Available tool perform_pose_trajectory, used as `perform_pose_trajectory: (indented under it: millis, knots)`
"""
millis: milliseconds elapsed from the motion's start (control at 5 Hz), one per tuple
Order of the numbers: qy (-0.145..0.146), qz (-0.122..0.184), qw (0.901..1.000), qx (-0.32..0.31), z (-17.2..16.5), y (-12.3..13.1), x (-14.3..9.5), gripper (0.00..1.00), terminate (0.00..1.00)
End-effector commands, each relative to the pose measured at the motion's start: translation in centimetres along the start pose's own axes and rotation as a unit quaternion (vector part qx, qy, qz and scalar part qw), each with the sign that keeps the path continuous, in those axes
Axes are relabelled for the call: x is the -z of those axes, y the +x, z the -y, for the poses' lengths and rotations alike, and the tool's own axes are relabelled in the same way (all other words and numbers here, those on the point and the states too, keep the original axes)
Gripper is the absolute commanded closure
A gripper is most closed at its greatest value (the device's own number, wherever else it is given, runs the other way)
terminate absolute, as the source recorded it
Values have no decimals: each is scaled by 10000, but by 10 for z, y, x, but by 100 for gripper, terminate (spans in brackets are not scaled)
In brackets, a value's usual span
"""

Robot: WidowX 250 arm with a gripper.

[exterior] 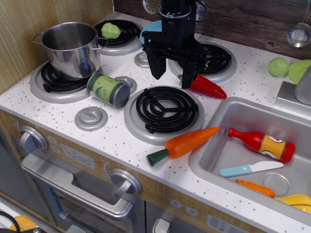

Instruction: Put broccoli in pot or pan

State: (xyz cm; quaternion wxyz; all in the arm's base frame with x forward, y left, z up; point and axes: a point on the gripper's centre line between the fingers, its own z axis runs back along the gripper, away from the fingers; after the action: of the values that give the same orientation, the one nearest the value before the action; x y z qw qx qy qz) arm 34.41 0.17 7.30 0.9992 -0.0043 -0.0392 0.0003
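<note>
The broccoli (111, 30) is a small pale yellow-green lumpy piece lying on the back-left burner, just behind and to the right of the pot. The pot (70, 47) is a shiny steel cylinder with two loop handles; it stands upright and looks empty on the front-left burner. My black gripper (173, 73) hangs over the middle of the stovetop, to the right of both. Its jaws are open and hold nothing. The right fingertip (189, 80) is close to a red pepper (208, 86).
A green-labelled can (108, 90) lies on its side next to the pot. A light blue bowl (149, 30) is behind the gripper. A carrot (187, 142) lies at the sink's edge. The sink (214, 160) holds a red bottle (262, 144), a knife and a small carrot. A green ball (278, 66) sits back right.
</note>
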Motion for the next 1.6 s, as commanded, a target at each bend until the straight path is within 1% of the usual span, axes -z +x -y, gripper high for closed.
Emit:
perform_pose_trajectory:
  millis: [0, 200, 400, 600, 800, 1000, 1200, 1400]
  knots:
    - [0, 0, 10000, 0, 0, 0, 0, 0, 0]
    - [429, 53, 9988, 207, -46, 23, -28, 0, 0]
    - [803, 159, 9958, 411, -74, 48, -49, 0, 0]
    - [1179, 482, 9907, 480, -106, 57, -52, 0, 0]
    - [1450, 777, 9842, 649, -141, 70, -53, 0, 0]
    - [1648, 1121, 9764, 829, -172, 87, -48, 0, 0]
    - [1793, 1450, 9687, 917, -186, 100, -32, 0, 0]
    - [1874, 1555, 9643, 1041, -202, 111, -26, 0, 0]
